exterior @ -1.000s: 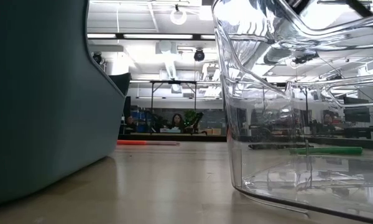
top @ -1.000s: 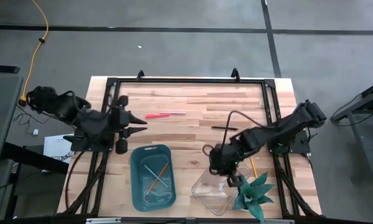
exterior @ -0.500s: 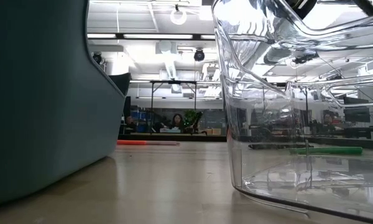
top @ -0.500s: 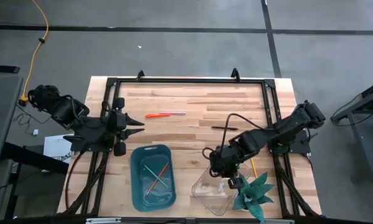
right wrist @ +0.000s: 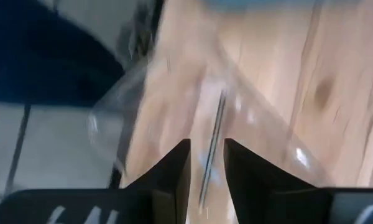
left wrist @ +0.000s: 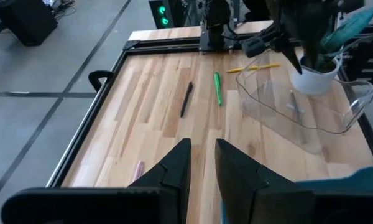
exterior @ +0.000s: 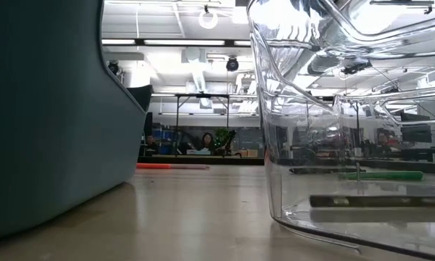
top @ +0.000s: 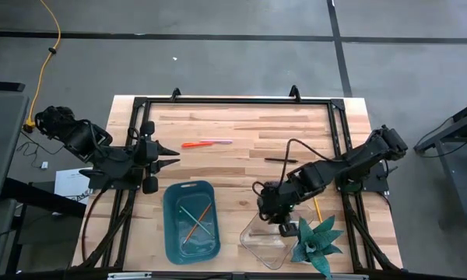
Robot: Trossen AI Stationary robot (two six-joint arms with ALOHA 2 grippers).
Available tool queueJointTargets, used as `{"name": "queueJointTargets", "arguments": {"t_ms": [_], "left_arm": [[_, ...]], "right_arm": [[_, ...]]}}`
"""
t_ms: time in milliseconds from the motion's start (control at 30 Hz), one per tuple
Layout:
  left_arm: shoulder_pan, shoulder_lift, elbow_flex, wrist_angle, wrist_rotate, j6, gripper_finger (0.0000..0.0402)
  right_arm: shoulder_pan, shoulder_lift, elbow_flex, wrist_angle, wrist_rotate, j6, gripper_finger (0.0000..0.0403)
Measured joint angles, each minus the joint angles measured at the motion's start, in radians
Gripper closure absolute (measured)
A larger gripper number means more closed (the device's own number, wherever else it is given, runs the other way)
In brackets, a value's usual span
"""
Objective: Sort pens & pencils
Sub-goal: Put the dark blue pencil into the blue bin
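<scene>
Jaws right gripper (top: pixel 284 227): parted, empty, over clear bin (top: pixel 258 243) | dark pen nearest, lying in clear bin | left gripper (top: pixel 173 155): narrow gap, empty

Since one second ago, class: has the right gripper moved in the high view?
Yes. The right gripper has shifted slightly leftward, measured against the clear bin; it was closer to the potted plant before.
</scene>
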Motion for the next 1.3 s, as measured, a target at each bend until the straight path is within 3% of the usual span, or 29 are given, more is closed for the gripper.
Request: {"name": "queueJointTargets", "arguments": {"t_ms": [233, 400, 567, 833, 1067, 1300], "left_arm": [[0.000, 0.000, 0.000, -0.001, -0.048, 0.001, 0.0342], [0.017, 0.000, 0.000, -0.002, -0.058, 0.025, 0.0350], [0.131, 0.000, 0.000, -0.036, -0.017, 0.055, 0.0357], [0.396, -0.013, -0.062, 0.024, 0.178, 0.210, 0.0364], [0.651, -0.026, -0.283, 0.295, 0.530, 0.314, 0.0364], [0.797, -0.023, -0.503, 0.562, 0.740, 0.317, 0.0362]], "right_arm": [[-0.124, -0.039, 0.097, 0.208, 0.122, -0.053, 0.0316], [-0.251, -0.104, 0.137, 0.188, 0.144, -0.157, 0.0316], [-0.420, -0.192, 0.101, 0.091, 0.111, -0.222, 0.0316], [-0.635, -0.309, -0.150, 0.127, -0.105, -0.235, 0.0316], [-0.684, -0.357, -0.331, 0.135, -0.144, -0.236, 0.0316], [-0.729, -0.362, -0.423, 0.128, -0.215, -0.235, 0.0316]]}}
